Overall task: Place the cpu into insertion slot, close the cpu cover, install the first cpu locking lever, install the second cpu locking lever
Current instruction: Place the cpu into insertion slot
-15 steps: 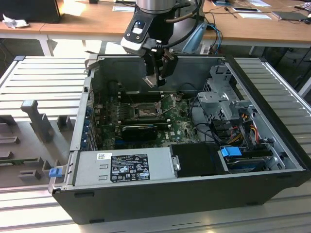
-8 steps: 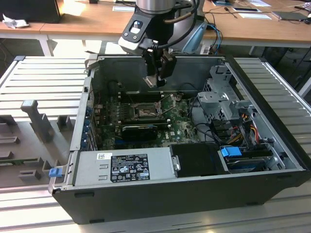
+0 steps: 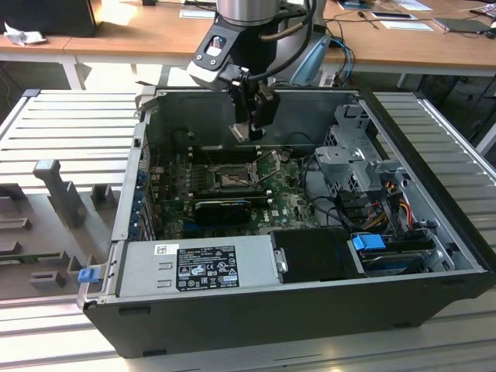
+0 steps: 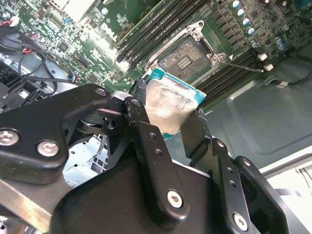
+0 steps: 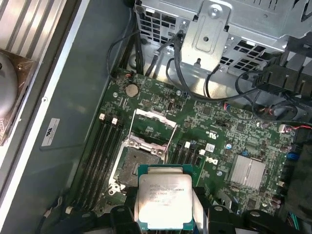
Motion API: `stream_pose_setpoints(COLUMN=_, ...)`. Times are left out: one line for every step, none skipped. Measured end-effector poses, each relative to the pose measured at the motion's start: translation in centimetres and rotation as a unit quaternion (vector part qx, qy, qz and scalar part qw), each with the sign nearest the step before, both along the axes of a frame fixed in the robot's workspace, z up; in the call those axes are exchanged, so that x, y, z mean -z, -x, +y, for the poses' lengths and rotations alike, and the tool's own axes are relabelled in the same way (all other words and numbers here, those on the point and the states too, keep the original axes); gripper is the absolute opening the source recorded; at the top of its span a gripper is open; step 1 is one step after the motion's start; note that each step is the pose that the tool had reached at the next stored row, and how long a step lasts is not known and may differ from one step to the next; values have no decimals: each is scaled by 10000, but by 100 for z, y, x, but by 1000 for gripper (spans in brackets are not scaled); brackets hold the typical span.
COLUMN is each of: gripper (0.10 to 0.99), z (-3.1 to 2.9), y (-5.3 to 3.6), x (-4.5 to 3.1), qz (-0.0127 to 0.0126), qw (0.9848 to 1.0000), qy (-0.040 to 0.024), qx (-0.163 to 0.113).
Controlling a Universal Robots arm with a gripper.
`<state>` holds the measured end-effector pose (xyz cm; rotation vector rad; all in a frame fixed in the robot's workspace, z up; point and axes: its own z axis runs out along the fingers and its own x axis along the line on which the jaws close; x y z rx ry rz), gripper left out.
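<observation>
My gripper [image 3: 252, 133] hangs over the open computer case, shut on the cpu [image 4: 168, 105], a flat square chip with a pale metal top and green edge. In both wrist views black fingers [image 4: 146, 141] clamp it on two opposite sides. The cpu [image 5: 163, 200] floats well above the green board, not yet down near the insertion slot [image 5: 136, 163]. The slot [image 4: 187, 53] lies bare, its contact grid showing. The cpu cover [image 5: 153, 119] stands swung up at the slot's right edge in the exterior view. A thin locking lever [image 4: 243, 66] sticks out unlatched.
A grey power supply [image 3: 198, 263] fills the case's front. A metal drive cage [image 3: 356, 155] with cables stands at the exterior view's right. Memory slots [image 5: 100, 151] flank the socket, and a finned heat sink [image 5: 248, 170] sits nearby. Case walls [image 3: 256, 318] enclose the board.
</observation>
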<state>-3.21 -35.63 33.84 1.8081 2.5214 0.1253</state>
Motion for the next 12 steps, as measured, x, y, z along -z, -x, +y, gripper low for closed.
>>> stream_pose_setpoints(gripper=525, z=0, y=0, x=7, qz=0, qw=10000, qy=0, qx=0)
stream_pose_setpoints(gripper=525, z=0, y=0, x=13, qz=0, qw=10000, qy=0, qx=0)
stream_pose_setpoints(gripper=525, z=0, y=0, x=17, qz=0, qw=10000, qy=0, qx=0)
stream_pose_setpoints(gripper=525, z=0, y=0, x=24, qz=0, qw=10000, qy=0, qx=0)
stream_pose_setpoints(gripper=525, z=0, y=0, x=33, qz=0, qw=10000, qy=0, qx=0)
stream_pose_setpoints(gripper=525, z=0, y=0, x=46, qz=0, qw=10000, qy=0, qx=0)
stream_pose_setpoints(gripper=525, z=0, y=0, x=55, qz=0, qw=10000, qy=0, qx=0)
stream_pose_setpoints(gripper=525, z=0, y=0, x=67, qz=0, qw=10000, qy=0, qx=0)
stream_pose_setpoints(gripper=525, z=0, y=0, x=73, qz=0, qw=10000, qy=1, qx=4)
stream_pose_setpoints(gripper=525, z=0, y=0, x=74, qz=1, qw=10000, qy=2, qx=28)
stream_pose_setpoints(gripper=525, z=0, y=0, x=76, qz=0, qw=10000, qy=1, qx=58)
stream_pose_setpoints(gripper=525, z=0, y=0, x=80, qz=0, qw=9999, qy=0, qx=147)
